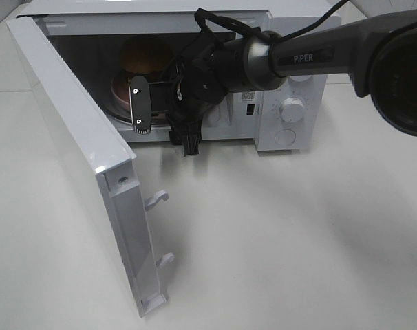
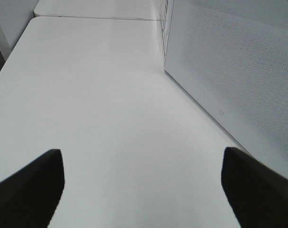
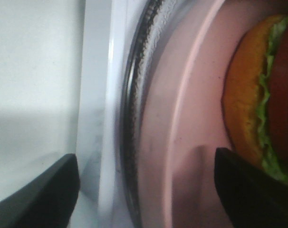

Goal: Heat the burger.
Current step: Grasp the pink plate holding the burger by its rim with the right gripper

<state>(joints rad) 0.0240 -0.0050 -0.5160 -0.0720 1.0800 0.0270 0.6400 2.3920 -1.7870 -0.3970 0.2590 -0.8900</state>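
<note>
Reaching into the open microwave (image 1: 291, 130), the right gripper (image 3: 146, 159) had its fingers (image 3: 39, 190) spread, clamping nothing, the rim of the pink plate (image 3: 182, 118) between them and the burger (image 3: 251, 90) just past its tips, seemingly set there for heating, while the left gripper (image 2: 143, 156), also spread, hung beside the door (image 1: 78, 137).

In the exterior high view the right arm (image 1: 263, 58) hides the right part of the microwave (image 1: 291, 110) cavity. Only the bun top of the burger (image 1: 143, 53) and a sliver of the pink plate (image 1: 119, 93) show. The dial markings are too small to read. The right wrist view blurs the burger (image 3: 258, 109) and cuts it off. The left gripper (image 2: 141, 152) and right gripper (image 3: 145, 154) show only cropped dark finger ends.
</note>
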